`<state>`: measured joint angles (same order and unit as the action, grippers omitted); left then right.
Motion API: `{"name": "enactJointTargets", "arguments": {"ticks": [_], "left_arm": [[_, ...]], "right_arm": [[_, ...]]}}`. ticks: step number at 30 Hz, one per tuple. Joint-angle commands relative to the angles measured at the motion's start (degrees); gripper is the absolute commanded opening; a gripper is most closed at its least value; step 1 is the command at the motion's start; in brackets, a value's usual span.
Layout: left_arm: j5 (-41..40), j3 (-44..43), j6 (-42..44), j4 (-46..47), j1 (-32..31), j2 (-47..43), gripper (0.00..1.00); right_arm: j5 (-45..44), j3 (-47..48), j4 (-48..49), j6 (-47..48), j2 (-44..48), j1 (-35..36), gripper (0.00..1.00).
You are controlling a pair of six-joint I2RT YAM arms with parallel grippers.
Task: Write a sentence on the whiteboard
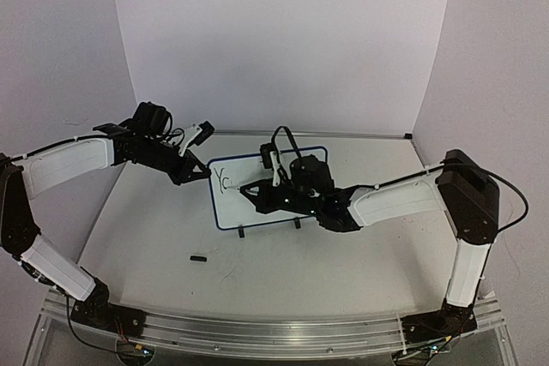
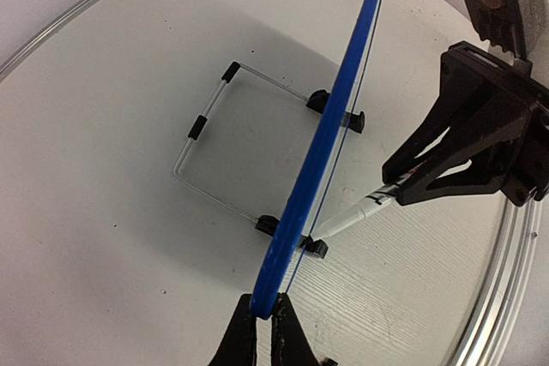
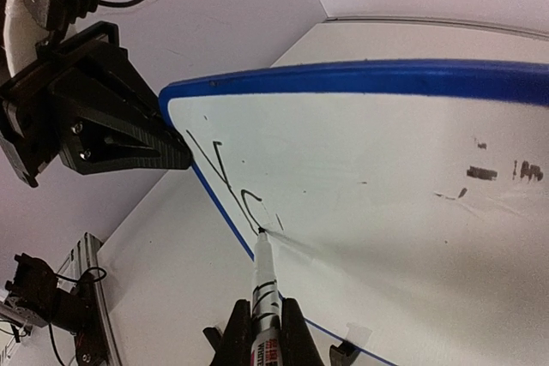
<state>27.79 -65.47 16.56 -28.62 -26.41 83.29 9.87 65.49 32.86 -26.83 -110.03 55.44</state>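
Left gripper pinches the whiteboard by its edge; right gripper clasps the marker, fingers cropped below. The sentence is barely legible, perhaps "Yc".

Left arm, right arm: white link shells, black joints, looping black cables, black fingers.

Left fingers and right fingers look clamped.
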Motion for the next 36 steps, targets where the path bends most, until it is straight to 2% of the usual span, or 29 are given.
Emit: {"name": "enactJointTargets", "arguments": {"ticks": [1, 36], "left_arm": [[-2.47, 0.35, 1.76, 0.35, 0.12, -0.67, 0.00], [-2.49, 0.28, 1.85, 0.30, 0.02, -0.63, 0.00]], "right_arm": [[-5.52, -0.88, -0.92, 1.12, 3.11, -0.52, 0.00], [-3.51, 2.42, -0.19, 2.11, 5.04, -0.51, 0.00]]}}
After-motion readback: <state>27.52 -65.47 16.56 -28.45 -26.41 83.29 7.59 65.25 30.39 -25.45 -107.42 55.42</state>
